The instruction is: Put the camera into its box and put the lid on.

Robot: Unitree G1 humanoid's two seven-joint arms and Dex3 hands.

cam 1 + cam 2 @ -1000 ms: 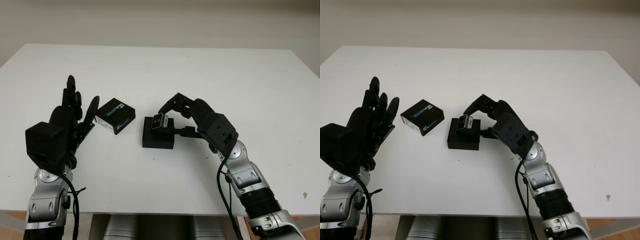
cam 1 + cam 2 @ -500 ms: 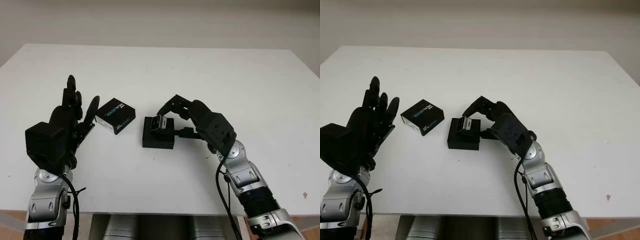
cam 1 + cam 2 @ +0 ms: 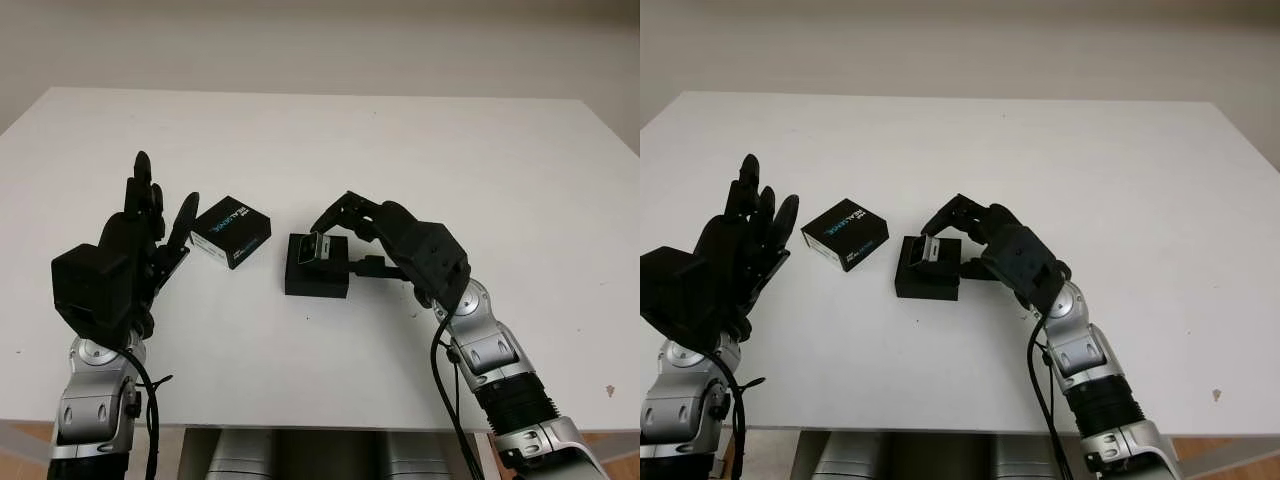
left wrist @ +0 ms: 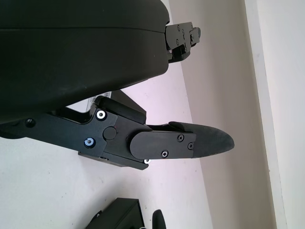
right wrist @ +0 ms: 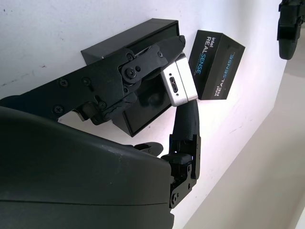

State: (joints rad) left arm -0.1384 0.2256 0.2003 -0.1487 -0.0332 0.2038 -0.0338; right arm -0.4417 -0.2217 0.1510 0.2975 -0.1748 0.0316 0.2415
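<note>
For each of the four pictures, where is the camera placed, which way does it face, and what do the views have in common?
Left eye view: on the head, looking down at the white table; both arms show.
Right eye view: beside it, same scene; open left hand raised beside the lid.
Left wrist view: at the left wrist, along its fingers.
Right wrist view: at the right wrist; right hand holds the camera over the box.
All share the box.

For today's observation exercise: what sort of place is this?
Probably a robotics lab test bench: a bare white table against a plain wall, a black Intel RealSense lid, and a right robot hand holding a small silver camera over its black box.
</note>
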